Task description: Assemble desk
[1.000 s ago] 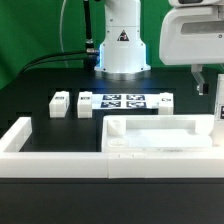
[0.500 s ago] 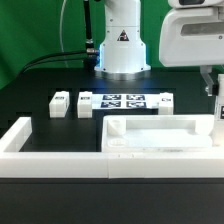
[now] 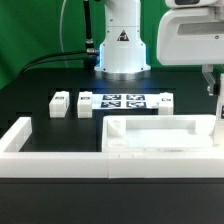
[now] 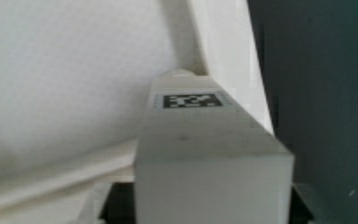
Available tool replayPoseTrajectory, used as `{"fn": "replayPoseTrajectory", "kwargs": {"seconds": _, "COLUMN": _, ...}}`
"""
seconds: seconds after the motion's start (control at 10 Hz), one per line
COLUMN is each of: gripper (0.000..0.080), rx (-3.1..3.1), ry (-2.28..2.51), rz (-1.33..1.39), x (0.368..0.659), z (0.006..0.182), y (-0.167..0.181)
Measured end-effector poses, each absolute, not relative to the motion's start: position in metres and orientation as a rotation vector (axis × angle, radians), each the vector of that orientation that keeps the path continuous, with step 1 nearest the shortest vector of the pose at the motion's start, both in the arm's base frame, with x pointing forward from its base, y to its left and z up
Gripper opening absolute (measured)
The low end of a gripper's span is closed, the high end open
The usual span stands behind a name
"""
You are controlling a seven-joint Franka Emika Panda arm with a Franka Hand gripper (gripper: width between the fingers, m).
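Farthest from the gripper [image 3: 213, 88], toward the exterior view's left, the low white border wall [image 3: 30, 140] runs along the front of the dark table [image 3: 30, 90]. Behind it, well apart from the gripper, one loose leg post [image 3: 60, 103] and a second loose leg post [image 3: 85, 103] lie side by side. Nearer lies the marker board [image 3: 125, 101]. The tabletop [image 3: 160, 135] lies rim up just below the gripper. The gripper itself hangs at the exterior view's right edge, clamped on a tagged leg post [image 4: 208, 150] held over the tabletop's edge.
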State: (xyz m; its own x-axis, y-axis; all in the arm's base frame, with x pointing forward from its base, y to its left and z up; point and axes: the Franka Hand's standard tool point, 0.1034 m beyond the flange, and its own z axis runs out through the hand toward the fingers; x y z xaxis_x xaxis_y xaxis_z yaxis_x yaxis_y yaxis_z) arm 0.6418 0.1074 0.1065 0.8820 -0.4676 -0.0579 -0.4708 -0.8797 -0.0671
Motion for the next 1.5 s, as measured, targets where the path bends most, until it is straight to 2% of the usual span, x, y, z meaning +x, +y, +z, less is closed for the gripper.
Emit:
{"fn": "replayPoseTrajectory", "kwargs": {"seconds": 0.3, "gripper": 0.0288, "rx": -2.81, "ry": 1.206, "rz": 0.085, "x": 0.642, "z": 0.1064, "y": 0.1056}}
{"fn": "replayPoseTrajectory", "kwargs": {"seconds": 0.8, "gripper": 0.0288, "rx": -2.597, "ry": 1.622, "rz": 0.107, "x": 0.6422, "z": 0.1065, "y": 0.1052}}
{"fn": "replayPoseTrajectory", "kwargs": {"seconds": 1.2, "gripper": 0.0288, "rx": -2.072, "ry": 2.183, "rz": 0.121, "x": 0.6438, "z": 0.1062, "y": 0.1026}}
{"fn": "replayPoseTrajectory", "kwargs": {"seconds": 1.5, "gripper": 0.0288, "rx": -1.714, "ry": 2.425, "rz": 0.137, "x": 0.6437, "z": 0.107, "y": 0.105}}
